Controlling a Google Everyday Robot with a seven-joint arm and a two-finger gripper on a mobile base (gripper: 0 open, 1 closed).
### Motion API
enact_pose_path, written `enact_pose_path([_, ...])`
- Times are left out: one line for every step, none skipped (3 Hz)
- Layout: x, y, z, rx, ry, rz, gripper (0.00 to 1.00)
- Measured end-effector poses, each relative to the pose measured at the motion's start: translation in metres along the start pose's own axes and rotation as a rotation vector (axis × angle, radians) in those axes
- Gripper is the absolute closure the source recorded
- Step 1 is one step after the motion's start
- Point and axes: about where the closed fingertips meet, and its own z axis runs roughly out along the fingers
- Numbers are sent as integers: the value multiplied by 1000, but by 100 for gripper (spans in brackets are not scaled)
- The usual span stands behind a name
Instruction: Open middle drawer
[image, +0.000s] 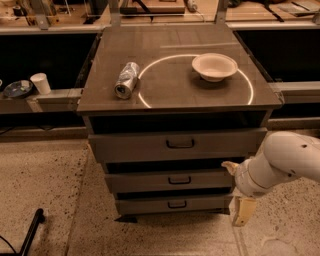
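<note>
Tool (243, 210) hangs at right edge of the middle drawer (145, 182), above open floor (150, 237); grip state unclear.

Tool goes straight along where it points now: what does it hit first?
Probably the floor, just beside the bottom drawer. The tool points down next to the cabinet, not at the middle drawer; depth is unclear.

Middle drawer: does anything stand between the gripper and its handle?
Nothing visible does. The gripper hangs low at the right front corner of the cabinet. The front of the middle drawer is bare up to the handle.
</note>
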Motion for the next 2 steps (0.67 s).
enact_pose_path([0,2,3,-8,-2,-10,0])
enact_pose_path([-20,-6,28,5,-72,-68,0])
